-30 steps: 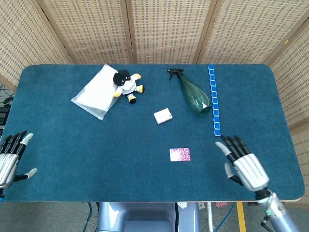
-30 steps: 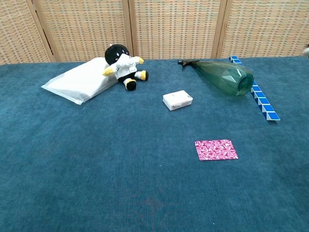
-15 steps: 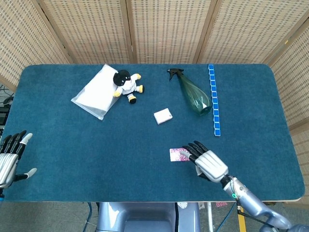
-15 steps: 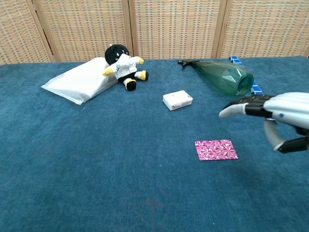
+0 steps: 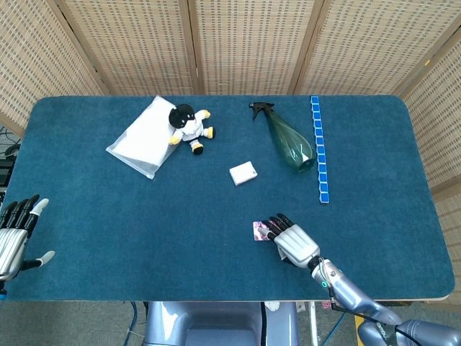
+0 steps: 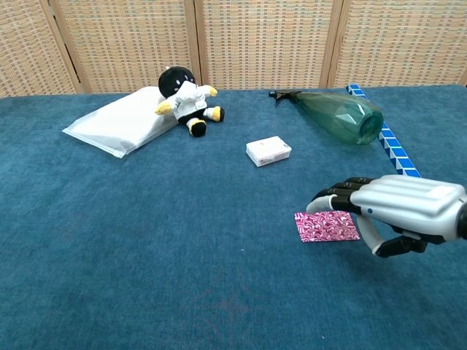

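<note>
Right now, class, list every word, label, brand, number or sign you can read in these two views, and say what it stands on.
None can be read.
Small white box: faint marks on its side, too small and blurred to read.
Pink card under the right hand: only a pink and white pattern, no letters.
Green spray bottle, plush toy, white bag: no label shows.
</note>
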`<state>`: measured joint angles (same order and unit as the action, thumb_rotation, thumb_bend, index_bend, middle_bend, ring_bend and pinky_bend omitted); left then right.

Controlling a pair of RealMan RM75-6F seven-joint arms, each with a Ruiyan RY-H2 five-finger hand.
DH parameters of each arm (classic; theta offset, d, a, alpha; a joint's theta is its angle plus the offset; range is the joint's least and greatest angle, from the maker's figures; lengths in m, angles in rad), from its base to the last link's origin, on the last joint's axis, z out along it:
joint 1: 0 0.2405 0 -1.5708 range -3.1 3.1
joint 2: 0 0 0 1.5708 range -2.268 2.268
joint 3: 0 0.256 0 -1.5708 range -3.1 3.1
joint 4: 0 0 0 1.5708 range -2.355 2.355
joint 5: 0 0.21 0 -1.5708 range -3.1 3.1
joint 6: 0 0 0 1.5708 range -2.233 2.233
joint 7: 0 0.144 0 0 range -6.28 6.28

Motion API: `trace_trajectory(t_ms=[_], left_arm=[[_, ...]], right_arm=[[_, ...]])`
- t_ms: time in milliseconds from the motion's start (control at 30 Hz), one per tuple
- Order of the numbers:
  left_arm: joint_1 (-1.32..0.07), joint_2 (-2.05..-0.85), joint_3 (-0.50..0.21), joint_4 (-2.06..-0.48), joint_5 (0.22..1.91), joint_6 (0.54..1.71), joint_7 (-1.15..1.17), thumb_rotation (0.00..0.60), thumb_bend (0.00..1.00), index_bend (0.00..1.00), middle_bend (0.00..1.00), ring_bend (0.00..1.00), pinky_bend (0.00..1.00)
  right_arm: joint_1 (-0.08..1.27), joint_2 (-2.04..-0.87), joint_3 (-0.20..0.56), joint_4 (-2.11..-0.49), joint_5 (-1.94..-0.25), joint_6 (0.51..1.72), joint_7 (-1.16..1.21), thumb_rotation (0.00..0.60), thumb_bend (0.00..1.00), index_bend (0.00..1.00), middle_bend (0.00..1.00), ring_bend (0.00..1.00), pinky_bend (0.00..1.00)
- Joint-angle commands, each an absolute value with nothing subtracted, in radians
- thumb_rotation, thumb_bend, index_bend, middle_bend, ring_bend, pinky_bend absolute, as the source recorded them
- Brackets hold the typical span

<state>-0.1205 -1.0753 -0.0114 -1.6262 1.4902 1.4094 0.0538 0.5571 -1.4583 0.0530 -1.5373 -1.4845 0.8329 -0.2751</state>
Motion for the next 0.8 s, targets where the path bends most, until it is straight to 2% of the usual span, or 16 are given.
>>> trace_trajectory(t_ms=[33,367,633,800], left_arm=[[-0.12,-1.076,-0.012,-1.627,1.49,1.41,0.054,0.6,0.02,0.0,0.0,0.0,0.0],[-0.12,-1.077,-0.013,-1.629,1.484,1.409,0.064,0.6,0.02,0.0,0.0,0.0,0.0],[-0.117,-1.083,-0.017,-1.632,1.476,1.416,0.085,0.6,0.02,0.0,0.0,0.0,0.0],[-0.117,-1.086,-0.019,-1.634,1.472,1.417,0.096,0.6,0.02,0.0,0.0,0.0,0.0]], right_arm=[[0.56,-1.464,0.045,-1.531,-1.474,0.83,-0.284,0.6,1.0,0.12,0.09,0.0,0.0],[0.559,-1.48,0.008,-1.488,-1.464,0.837,-0.274,0.6,1.0,0.13,0.1,0.0,0.0],[0.554,-1.452,-0.025,-1.487,-1.446,0.825,-0.257,0.6,1.0,0.2,0.17,0.0,0.0],[0.543,-1.437,-0.039,-1.47,-1.428,0.828,-0.241,0.6,1.0,0.21,0.17,0.0,0.0]])
